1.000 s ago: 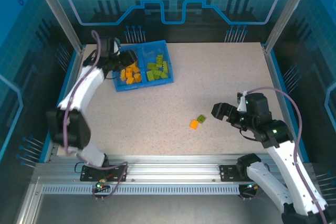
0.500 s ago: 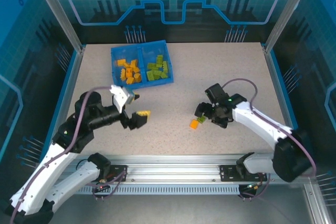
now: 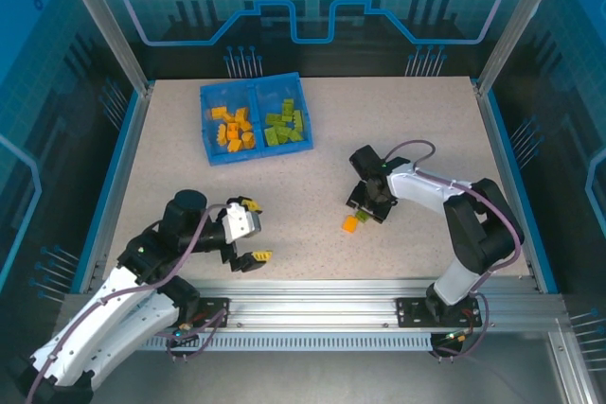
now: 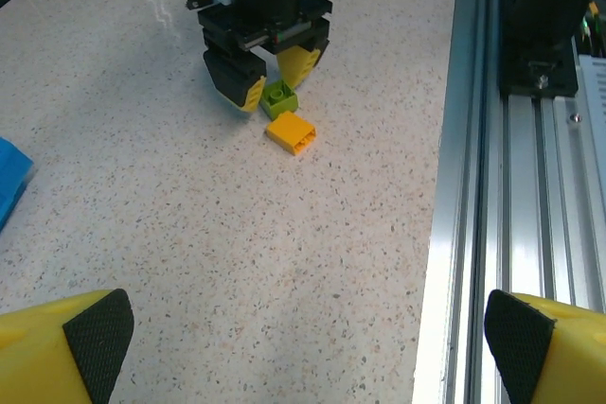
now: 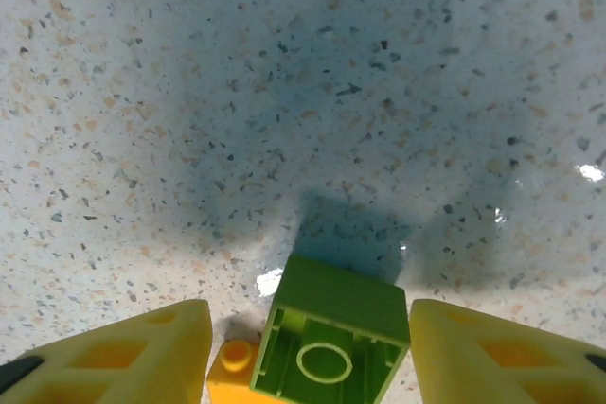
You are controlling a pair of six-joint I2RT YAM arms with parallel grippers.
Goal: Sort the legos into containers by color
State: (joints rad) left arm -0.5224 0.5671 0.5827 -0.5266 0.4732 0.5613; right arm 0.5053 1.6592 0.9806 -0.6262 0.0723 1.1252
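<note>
The legos are nearly all sorted: orange ones lie in the left compartment [image 3: 232, 130] of the blue tray [image 3: 260, 157], green ones in the right compartment [image 3: 285, 125], at the far left of the table [image 3: 426, 139]. Two are left loose near the middle of the table, a green lego [image 5: 331, 338] and an orange lego [image 4: 291, 131] just beside it on its near side, possibly touching.

The right gripper [image 3: 368, 207] is down over the green one. Its fingers [image 5: 123, 352] stand at a middling width, one on each side of the brick. The right wrist view shows a gap on one side, with a corner of the orange brick peeking into it, while the other pad sits right at the brick's edge. No firm grip shows yet. The left gripper [image 3: 254, 231] hangs well above the table at the near left, fingers spread wide and empty.

The step in hand appears to be picking up the green brick. To do it well, the jaws should centre on the green brick alone, so both pads meet its flat sides squarely. The orange neighbour must stay clear of the pinch, or it may get dragged or wedged. A straight lift before any sideways travel would leave the orange piece undisturbed. The brick then belongs in the right compartment, released low so it does not bounce over the divider.
</note>
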